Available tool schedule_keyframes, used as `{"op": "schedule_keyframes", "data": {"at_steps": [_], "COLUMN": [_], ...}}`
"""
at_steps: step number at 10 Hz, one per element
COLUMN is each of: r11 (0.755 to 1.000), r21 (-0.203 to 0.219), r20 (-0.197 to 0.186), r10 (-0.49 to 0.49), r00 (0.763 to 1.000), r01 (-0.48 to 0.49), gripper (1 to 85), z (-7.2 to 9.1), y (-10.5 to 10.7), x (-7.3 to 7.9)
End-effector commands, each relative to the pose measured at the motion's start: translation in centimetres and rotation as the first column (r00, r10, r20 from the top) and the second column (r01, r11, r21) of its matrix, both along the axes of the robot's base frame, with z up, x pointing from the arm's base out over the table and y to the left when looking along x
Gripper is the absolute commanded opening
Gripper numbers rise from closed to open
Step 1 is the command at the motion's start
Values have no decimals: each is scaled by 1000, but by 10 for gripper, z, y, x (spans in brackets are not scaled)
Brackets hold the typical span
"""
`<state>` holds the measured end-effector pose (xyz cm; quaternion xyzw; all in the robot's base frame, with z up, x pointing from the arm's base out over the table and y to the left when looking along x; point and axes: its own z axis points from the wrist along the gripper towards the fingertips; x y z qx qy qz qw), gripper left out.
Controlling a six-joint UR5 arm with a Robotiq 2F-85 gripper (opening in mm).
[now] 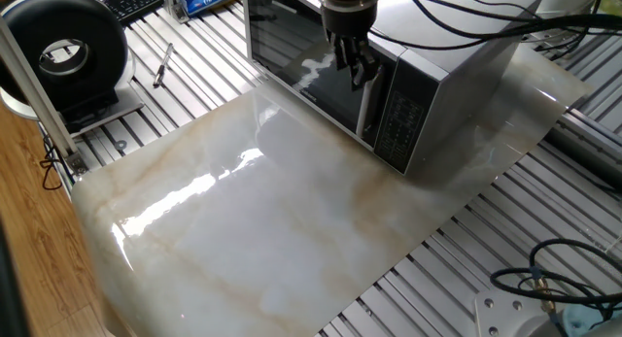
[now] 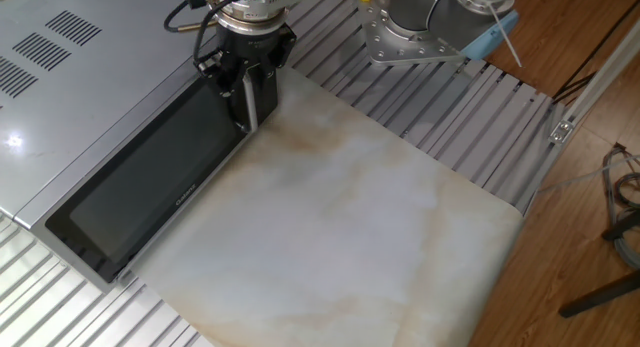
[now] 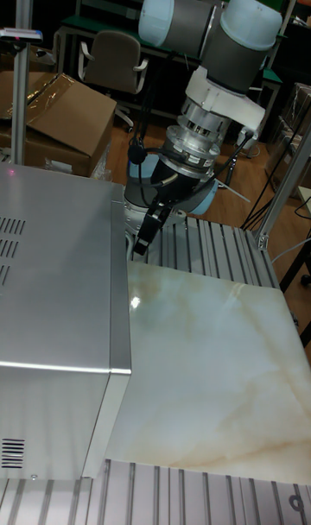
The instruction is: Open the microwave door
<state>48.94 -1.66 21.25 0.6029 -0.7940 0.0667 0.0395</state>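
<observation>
The table (image 1: 146, 94) has a top of ribbed aluminium slats, and a glossy marble-patterned sheet (image 1: 292, 220) lies flat over most of it, white with tan veins and bright glare. The microwave (image 1: 428, 55) stands on the far part of this sheet, its front facing the bare marble area. On the slats beside the sheet lie a pen-like tool (image 1: 162, 65), a round black device (image 1: 66, 53) on a stand, and a keyboard (image 1: 136, 1) near the edge; black cables (image 1: 554, 269) rest on the slats at the opposite corner.
</observation>
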Motion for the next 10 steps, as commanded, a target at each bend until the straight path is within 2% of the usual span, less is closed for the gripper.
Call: {"op": "schedule_keyframes", "data": {"at_steps": [1,6,10], "r11": [1000,1000,999], "r21": [21,4,17], "r20": [-19,-30,-34], "r10": [16,21,30], "r00": [1000,999,999], "r01": [-15,-21,-30], "gripper": [517,527,523], "z": [1,6,3], "y": [-1,-17,-14], "x": [-12,-16,-14]}}
